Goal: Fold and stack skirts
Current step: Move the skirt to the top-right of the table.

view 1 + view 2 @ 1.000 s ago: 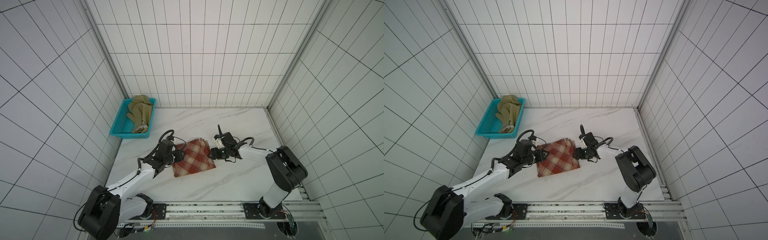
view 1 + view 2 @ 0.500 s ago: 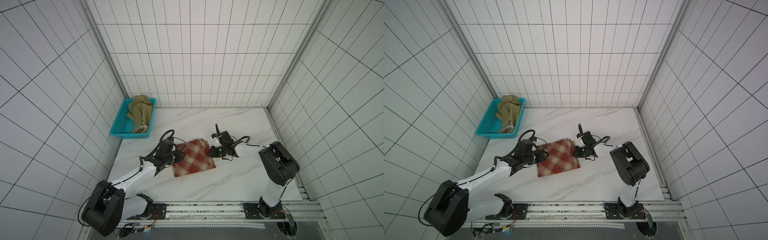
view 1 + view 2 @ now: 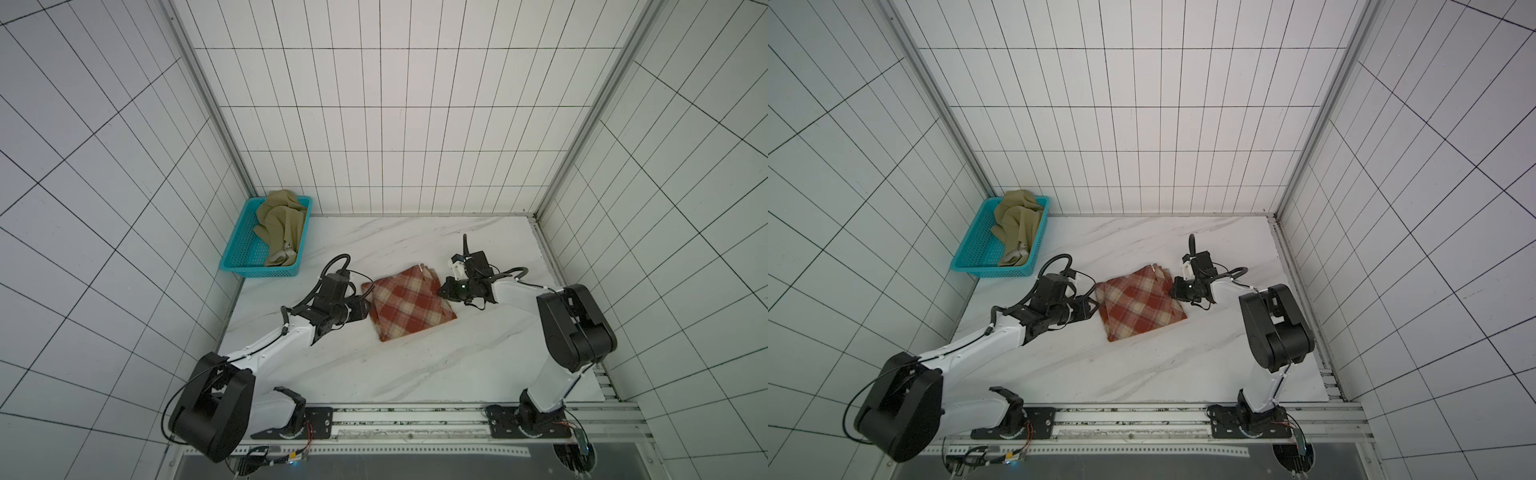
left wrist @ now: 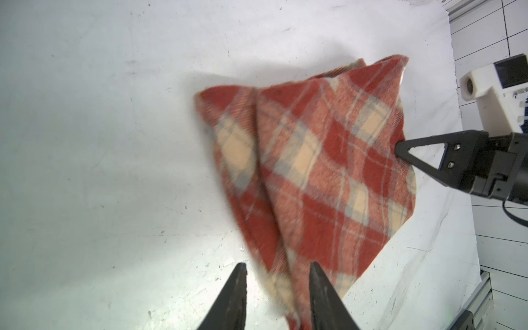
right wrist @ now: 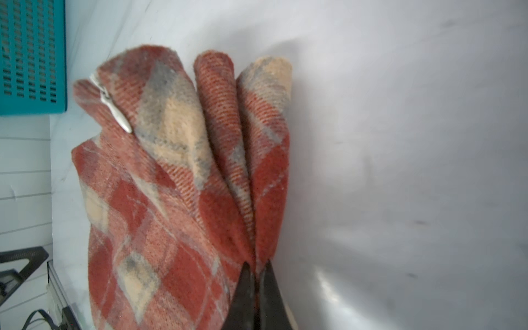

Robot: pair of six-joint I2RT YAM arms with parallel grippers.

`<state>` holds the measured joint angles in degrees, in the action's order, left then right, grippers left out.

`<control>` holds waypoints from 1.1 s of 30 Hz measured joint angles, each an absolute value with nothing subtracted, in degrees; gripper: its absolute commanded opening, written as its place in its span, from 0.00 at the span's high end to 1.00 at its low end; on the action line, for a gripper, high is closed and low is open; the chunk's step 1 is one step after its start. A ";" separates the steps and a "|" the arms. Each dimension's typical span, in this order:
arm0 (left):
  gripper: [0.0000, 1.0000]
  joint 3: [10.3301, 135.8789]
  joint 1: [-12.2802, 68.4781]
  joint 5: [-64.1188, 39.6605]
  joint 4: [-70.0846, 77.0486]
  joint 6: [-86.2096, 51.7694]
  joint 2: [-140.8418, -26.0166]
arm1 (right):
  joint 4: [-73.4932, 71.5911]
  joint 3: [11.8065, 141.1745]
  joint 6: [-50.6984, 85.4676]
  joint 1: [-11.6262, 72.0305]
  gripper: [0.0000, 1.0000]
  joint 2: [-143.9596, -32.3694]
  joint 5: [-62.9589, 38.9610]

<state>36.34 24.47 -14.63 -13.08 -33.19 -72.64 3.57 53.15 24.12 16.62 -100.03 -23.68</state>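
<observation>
Left arm (image 3: 266, 345) and right arm (image 3: 517, 291) showed white link shells, black joint housings and bulky black shoulder blocks. Bases sat on black plates bolted to a silver rail (image 3: 415, 417), with red wiring exposed beside them. A black cable (image 3: 337, 261) looped over each wrist. Right gripper (image 4: 398, 148) had black, triangular, open-framed fingers (image 4: 463, 154); two screws were visible. A white camera mount (image 4: 483, 85) sat behind.

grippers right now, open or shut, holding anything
left gripper: open, jaws apart at an edge of the plaid skirt, not clamped on it.
right gripper: shut, pinching a fold of the plaid skirt.
</observation>
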 measured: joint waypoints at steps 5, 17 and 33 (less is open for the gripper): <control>0.63 37.67 24.25 -15.55 -13.58 -32.47 -73.97 | 7.25 53.71 20.73 9.82 1.00 -99.77 -21.74; 0.63 41.25 24.14 -16.29 -16.84 -30.35 -74.46 | 14.74 64.07 12.58 -4.71 1.00 -105.10 -21.30; 0.63 43.29 23.92 -16.12 -16.49 -31.42 -81.06 | 24.36 81.21 4.40 -17.80 1.00 -117.45 -24.25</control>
